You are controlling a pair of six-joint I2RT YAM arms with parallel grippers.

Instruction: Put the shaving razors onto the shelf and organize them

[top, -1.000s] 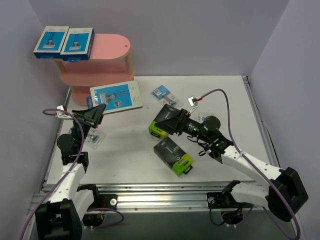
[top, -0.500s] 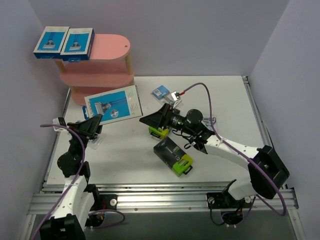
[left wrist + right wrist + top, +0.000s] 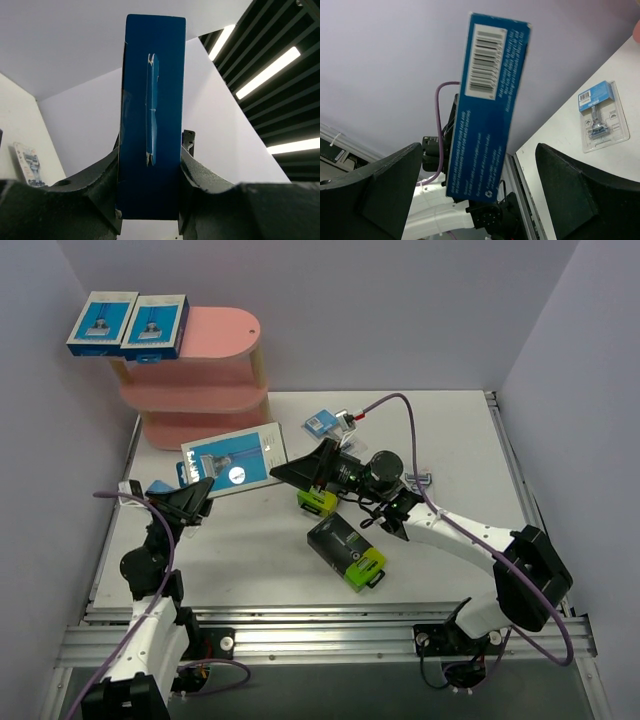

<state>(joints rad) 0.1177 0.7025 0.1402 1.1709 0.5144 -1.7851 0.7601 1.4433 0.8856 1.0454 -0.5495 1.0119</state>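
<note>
My left gripper (image 3: 198,492) is shut on the near-left end of a flat blue-and-white razor box (image 3: 232,454) and holds it above the table. The left wrist view shows the box's dark blue edge (image 3: 150,125) upright between the shut jaws (image 3: 150,160). My right gripper (image 3: 298,462) is open, its jaws wide apart at the box's right edge; in the right wrist view the box's narrow end stands between the fingers (image 3: 479,150) without touching them. Two more blue boxes (image 3: 128,324) lie on the top board of the pink shelf (image 3: 215,332).
One black box with a lime end (image 3: 346,553) lies mid-table; another (image 3: 318,500) lies under the right arm. Blister packs (image 3: 322,423) lie behind the right gripper (image 3: 597,117), by the right arm (image 3: 420,479) and near the left gripper (image 3: 30,164). Walls enclose the table.
My right gripper has swung left, away from the black box, up to the blue box's right edge. My left gripper has drawn back toward the near edge, and the held box has shifted with it.
</note>
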